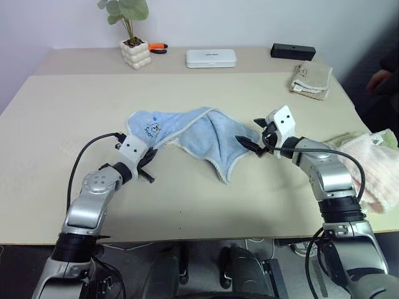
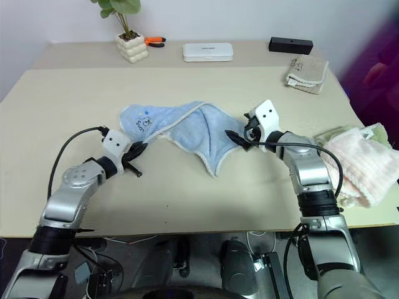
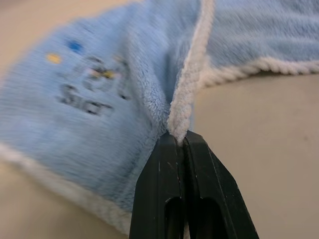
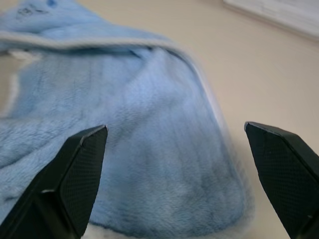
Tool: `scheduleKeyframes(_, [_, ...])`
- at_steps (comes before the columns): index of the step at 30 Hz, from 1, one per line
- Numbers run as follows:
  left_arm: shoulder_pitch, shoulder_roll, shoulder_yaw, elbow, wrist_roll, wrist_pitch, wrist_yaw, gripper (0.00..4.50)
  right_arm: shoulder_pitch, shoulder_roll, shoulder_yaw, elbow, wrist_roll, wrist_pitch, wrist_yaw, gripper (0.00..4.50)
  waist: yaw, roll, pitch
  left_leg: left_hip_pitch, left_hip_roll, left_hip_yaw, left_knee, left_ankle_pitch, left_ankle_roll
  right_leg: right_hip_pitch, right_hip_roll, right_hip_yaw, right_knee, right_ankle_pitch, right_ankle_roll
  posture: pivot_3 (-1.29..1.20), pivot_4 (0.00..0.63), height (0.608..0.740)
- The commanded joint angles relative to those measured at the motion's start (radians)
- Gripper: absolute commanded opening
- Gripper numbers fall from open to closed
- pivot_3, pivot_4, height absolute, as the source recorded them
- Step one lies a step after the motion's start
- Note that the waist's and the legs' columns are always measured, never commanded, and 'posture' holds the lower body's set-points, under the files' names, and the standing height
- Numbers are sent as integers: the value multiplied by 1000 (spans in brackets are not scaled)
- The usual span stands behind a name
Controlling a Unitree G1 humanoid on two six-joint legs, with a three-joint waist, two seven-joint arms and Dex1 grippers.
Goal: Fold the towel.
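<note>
Two claws at the towel [image 1: 198,134], one on each side of it; the light blue cloth lies crumpled on the beige table [image 1: 206,199], between the two claws, part of it folded over itself; printed mark faces up on the corner just beyond the left gripper [image 3: 180,140]. Left gripper: fingers pressed together, pinching the whitish edge trim of the towel, as the left wrist view shows; the cloth rises in a ridge from the pinch. Right gripper [image 4: 174,137]: fingers spread wide, towel edge lying between and ahead of them; contact with the cloth cannot be told. Beyond the right gripper, well apart: beige folded towel [image 1: 311,79]; to its outer side, near the table edge, pink fluffy towel [image 1: 374,165]. Far beyond both claws: potted plant [image 1: 133,34], white flat box [image 1: 211,58], black bar [image 1: 292,51].
</note>
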Motion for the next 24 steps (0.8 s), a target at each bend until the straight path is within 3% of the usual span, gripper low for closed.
scheduleKeyframes(1, [54, 27, 54, -96, -16, -11, -6, 29, -75, -22, -21, 88, 14, 97, 6, 4500, 1, 0, 0, 0, 0, 0, 0, 0, 0, 0, 0, 0, 0, 0, 0, 0, 150, 733])
scheduleKeyframes(10, [123, 39, 88, -131, -26, -18, -3, 29, -184, -18, 21, 361, -70, 59, 7, 4500, 0, 0, 0, 0, 0, 0, 0, -2, 3, 0, 0, 0, 0, 0, 0, 0, 150, 733])
scheduleKeyframes(14, [130, 37, 86, -128, -24, -25, -2, 0, -214, -9, 23, 421, -82, 35, 9, 3216, -1, 0, 0, 0, 0, 1, 0, -2, 3, 0, 1, 0, 0, 0, 0, 0, 150, 733])
scheduleKeyframes(20, [149, 34, 79, -117, -30, -45, -16, 0, -220, -3, 13, 410, -84, 31, 1, 153, -1, 0, 0, 0, 0, 1, 0, 0, 0, 0, 1, 0, 0, 0, 0, 0, 150, 733])
scheduleKeyframes(24, [108, 41, 85, -64, -27, -68, -26, 0, -253, -11, 16, 411, -118, -44, -37, 68, 1, 0, 0, 0, 0, 1, 0, -1, 2, 0, 0, 0, 0, 0, 0, 0, 150, 733])
